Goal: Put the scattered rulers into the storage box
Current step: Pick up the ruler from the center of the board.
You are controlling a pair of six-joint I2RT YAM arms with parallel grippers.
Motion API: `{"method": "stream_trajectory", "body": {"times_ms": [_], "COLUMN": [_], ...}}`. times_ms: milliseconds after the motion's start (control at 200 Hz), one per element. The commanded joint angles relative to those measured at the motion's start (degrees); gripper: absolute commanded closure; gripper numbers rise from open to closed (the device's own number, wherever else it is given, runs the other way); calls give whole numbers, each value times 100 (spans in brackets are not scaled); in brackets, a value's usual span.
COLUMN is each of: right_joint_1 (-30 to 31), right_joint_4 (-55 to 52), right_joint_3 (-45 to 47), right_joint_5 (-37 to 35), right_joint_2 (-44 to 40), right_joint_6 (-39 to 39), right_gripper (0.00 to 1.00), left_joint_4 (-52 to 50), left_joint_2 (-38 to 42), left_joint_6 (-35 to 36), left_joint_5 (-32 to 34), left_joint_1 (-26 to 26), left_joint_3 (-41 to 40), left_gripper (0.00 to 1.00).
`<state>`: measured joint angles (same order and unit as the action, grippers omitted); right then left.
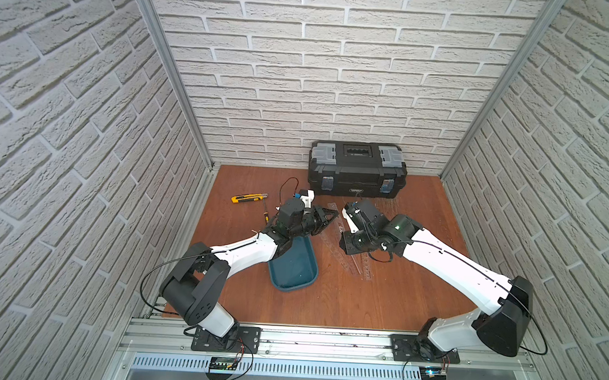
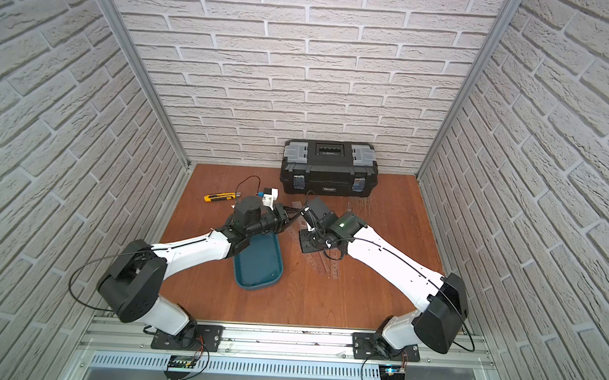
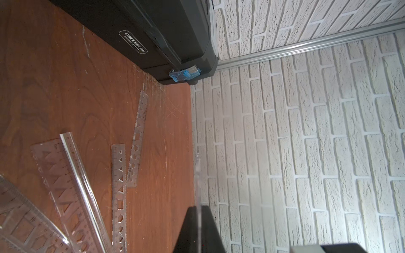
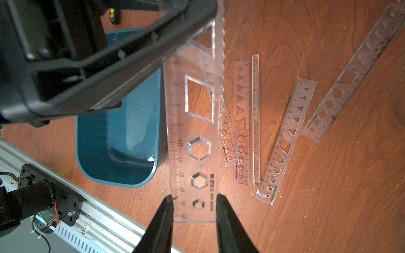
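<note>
while the right arm reaches in toward the middle of the table (image 1: 361, 306) with its wrist bent down, the right gripper (image 4: 195, 198) pinches a wide clear ruler (image 4: 173, 114) across its width at one end. left arm stretches forward over the storage box (image 1: 294, 268), wrist rolled sideways. left gripper (image 1: 324, 218) is clenched on the same ruler's far end, seen edge-on at its jaws in the left wrist view. storage box sits just beside the right jaws. other rulers (image 4: 285, 140) lie flat beyond the held one.
</note>
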<state>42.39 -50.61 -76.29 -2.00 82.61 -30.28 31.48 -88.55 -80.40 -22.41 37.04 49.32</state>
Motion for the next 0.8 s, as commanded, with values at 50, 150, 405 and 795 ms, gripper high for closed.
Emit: {"method": "stream_trajectory", "body": {"times_ms": [50, 150, 405, 795], "right_joint_1": [98, 102, 94, 69], "right_joint_4": [118, 130, 230, 456], "right_joint_3": [-1, 9, 35, 49], "right_joint_5": [-72, -81, -238, -600], "right_joint_2": [-155, -181, -508, -1107], "right_joint_6": [-18, -4, 42, 255], "right_gripper": [84, 80, 25, 25], "left_joint_4": [225, 129, -613, -2053], "left_joint_2": [0, 30, 281, 1418], "left_joint_6": [-88, -55, 323, 995], "left_joint_5": [-141, -133, -157, -439], "left_joint_1": [32, 30, -34, -740], "left_joint_3": [-3, 21, 99, -154], "left_gripper": [97, 100, 100, 100]}}
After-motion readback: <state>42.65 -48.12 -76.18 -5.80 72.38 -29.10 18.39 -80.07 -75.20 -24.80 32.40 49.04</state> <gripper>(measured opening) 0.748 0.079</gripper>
